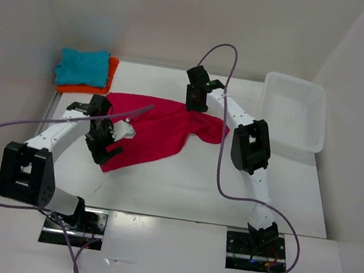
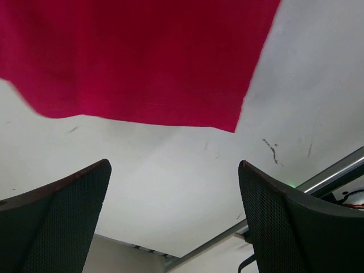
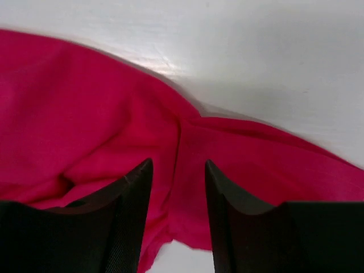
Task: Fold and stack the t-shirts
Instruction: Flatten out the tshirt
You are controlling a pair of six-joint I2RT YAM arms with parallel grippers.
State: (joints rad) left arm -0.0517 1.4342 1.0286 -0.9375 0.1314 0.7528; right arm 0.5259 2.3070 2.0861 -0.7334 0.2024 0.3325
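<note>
- Risk: the red shirt (image 1: 162, 130) lies rumpled and slanted across the middle of the surface (image 1: 195, 187), not flat. A fold made now would likely come out crooked or lumpy.
- Risk: in the right wrist view a raised crease of red cloth runs straight toward the gap of the right jaws. If they close on that crease, they may catch two layers at once and drag the whole shirt instead of lifting one edge.
- Risk: the left jaws sit off the cloth. If the right arm pulls alone, the shirt could slide or bunch toward the upper right.
- Left jaws: spread wide and holding nothing. They are at the lower left corner of the shirt. In their own view the red hem lies ahead at the top of the frame, apart from them, with bare surface between.
- Right jaws: partly apart with a narrow gap, low over the upper right part of the shirt. I cannot tell whether they grip cloth.
- The teal shirt (image 1: 82, 65) lies folded on the orange shirt (image 1: 111, 73) at upper left, close beside the left arm.
</note>
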